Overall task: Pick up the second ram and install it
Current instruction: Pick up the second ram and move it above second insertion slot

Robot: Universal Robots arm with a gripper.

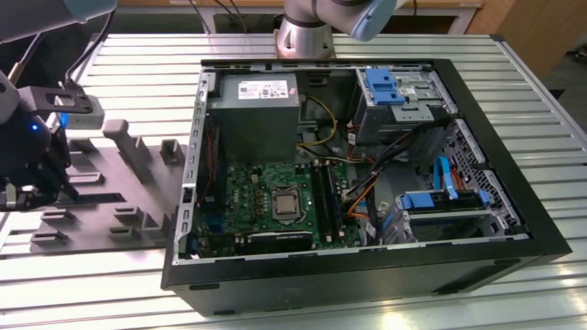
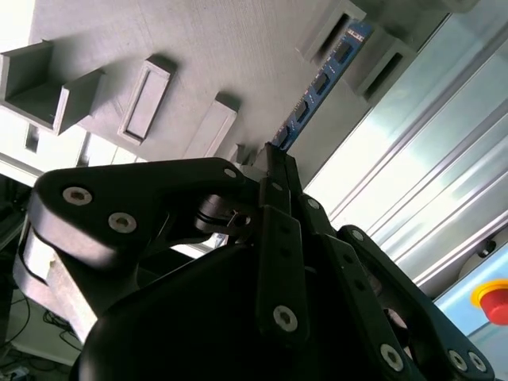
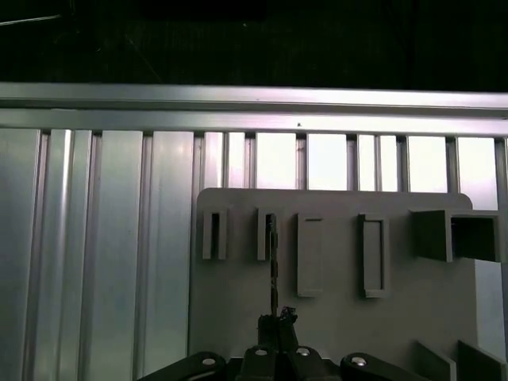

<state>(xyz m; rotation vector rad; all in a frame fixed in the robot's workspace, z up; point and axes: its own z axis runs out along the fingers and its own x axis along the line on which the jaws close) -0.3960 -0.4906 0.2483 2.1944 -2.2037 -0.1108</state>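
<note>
Slatted table (image 1: 137, 55), open computer case (image 1: 367, 278), grey fixture plate (image 1: 137, 189), perhaps plastic

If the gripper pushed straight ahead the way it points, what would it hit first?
Likely the thin dark memory stick, which the gripper grips, then the grey plastic holder plate beneath it.

Arm extended, gripper (image 2: 274, 159) clamped on the second ram (image 2: 321, 79).

Exterior view: the arm base (image 1: 304, 34) stands well apart from the jaws, and the dark wrist (image 1: 27, 148), carrying a grey camera box (image 1: 81, 111), sits directly behind them. Second wrist view: the two black fingers (image 2: 279, 230) are drawn together with no visible gap, pinching the thin end of the stick, which slants off from the jaws toward the upper right. The outer linkage arms (image 2: 119, 206) splay to either side behind the jaws, bolt heads showing. First wrist view: the fingertips (image 3: 275, 321) meet on the stick seen edge-on, the stick in line with the jaws.
</note>
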